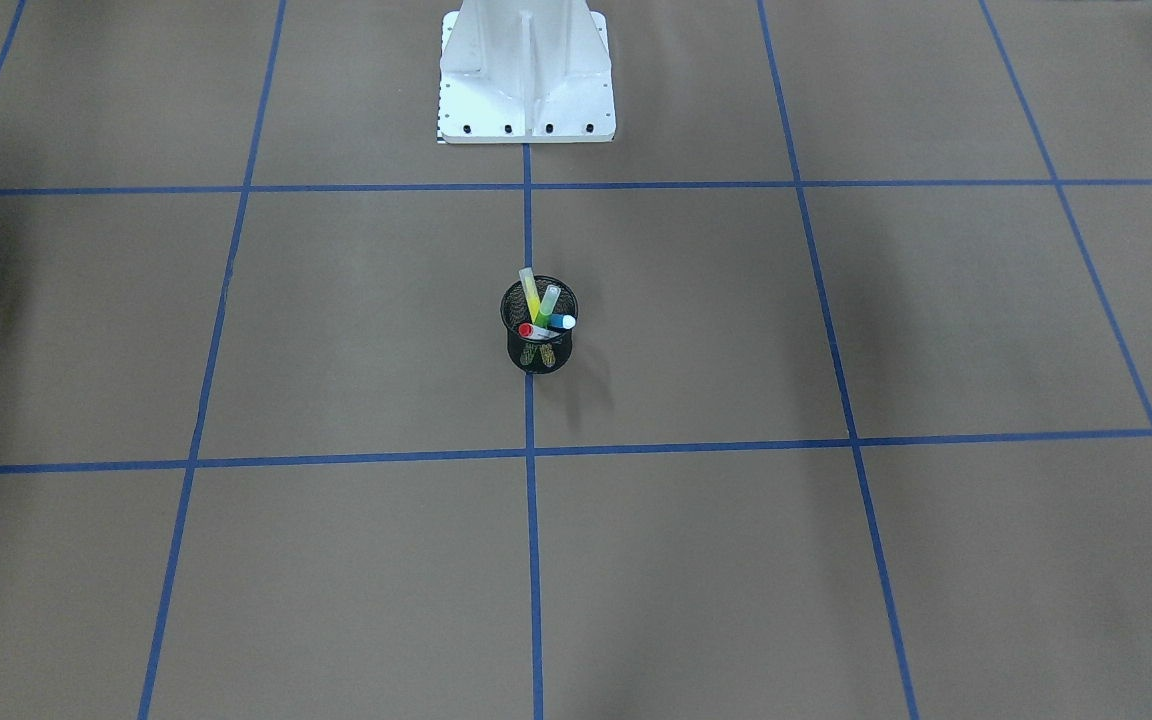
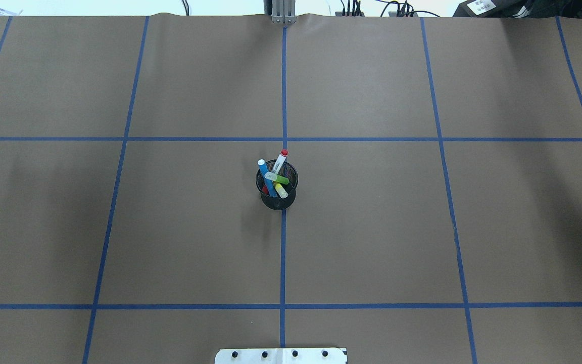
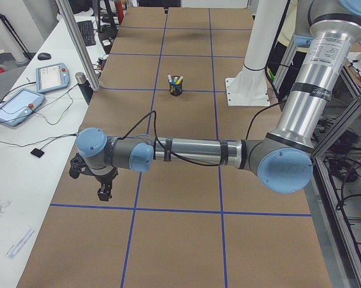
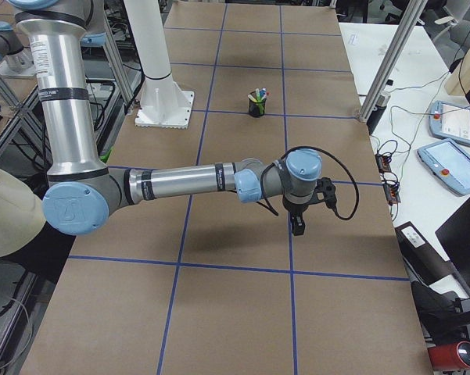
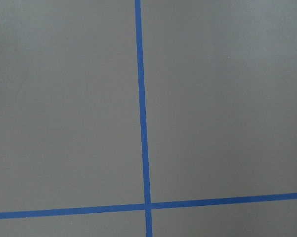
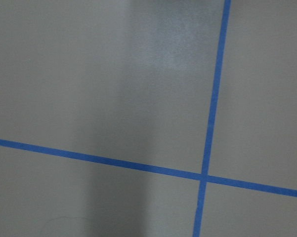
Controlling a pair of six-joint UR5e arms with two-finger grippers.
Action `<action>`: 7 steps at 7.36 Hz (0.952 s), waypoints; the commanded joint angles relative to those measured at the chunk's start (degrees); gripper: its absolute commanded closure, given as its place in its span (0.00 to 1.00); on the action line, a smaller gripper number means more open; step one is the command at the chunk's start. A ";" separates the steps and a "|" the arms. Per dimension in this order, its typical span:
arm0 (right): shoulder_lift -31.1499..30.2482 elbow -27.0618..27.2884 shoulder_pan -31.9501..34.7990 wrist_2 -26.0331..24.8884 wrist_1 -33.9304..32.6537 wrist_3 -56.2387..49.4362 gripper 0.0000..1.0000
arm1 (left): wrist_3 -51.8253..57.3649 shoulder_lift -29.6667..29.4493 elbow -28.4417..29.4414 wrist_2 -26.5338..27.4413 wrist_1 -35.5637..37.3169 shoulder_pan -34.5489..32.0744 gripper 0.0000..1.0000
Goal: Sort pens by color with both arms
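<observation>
Sorting not begun: blue pen (image 2: 265,178), green pen (image 2: 279,179), yellow pen (image 2: 281,191) and the white pen with red ends (image 2: 281,158) all stand together in the black mesh cup (image 2: 278,201) at the middle of the bench (image 2: 372,227). None is laid out by colour. Left tool (image 3: 104,192) and right tool (image 4: 298,227) hang over bare bench at opposite ends, well apart from the cup; spread or pressed together, I cannot tell.

The mesh cup (image 2: 278,199) is hiding the lower ends of the pens (image 2: 277,178); the left gripper (image 3: 103,192) and the right gripper (image 4: 298,226) are appearing too small to judge.
</observation>
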 commanded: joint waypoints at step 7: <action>15.38 8.28 -22.24 -5.64 0.33 27.61 0.01 | 0.09 -0.02 -0.60 0.00 0.04 0.08 0.01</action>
